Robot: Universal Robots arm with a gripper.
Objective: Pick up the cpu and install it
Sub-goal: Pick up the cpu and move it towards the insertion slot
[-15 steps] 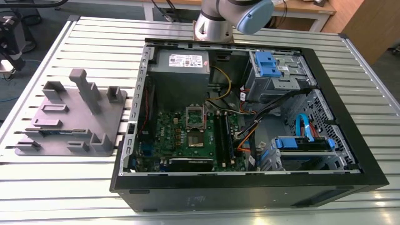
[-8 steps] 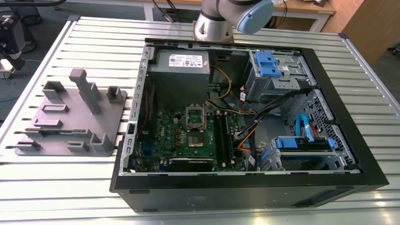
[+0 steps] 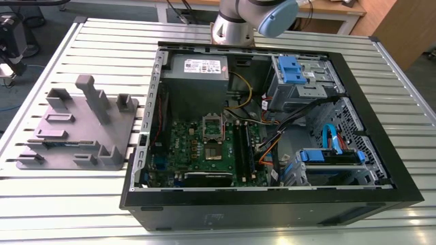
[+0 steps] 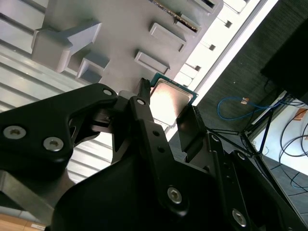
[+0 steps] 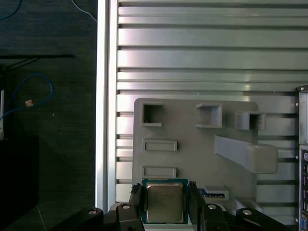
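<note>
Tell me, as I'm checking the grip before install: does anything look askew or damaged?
Nothing stands out. The small square silver-topped cpu sits straight in the black gripper, its edges parallel to the fingers, with no visible damage.

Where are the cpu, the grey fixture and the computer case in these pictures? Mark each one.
cpu point(image 5: 164, 202): first wrist view, middle of its silver metal top.
grey fixture point(image 5: 197, 159): first wrist view, bare flat base plate.
computer case point(image 3: 272, 198): exterior view, its black near wall.

You can't see the cpu point(image 5: 164, 202) whole: the fingers point(image 5: 196, 199) cover two of its edges, and the exterior view's edge cuts off the arm point(image 3: 248, 18).
</note>
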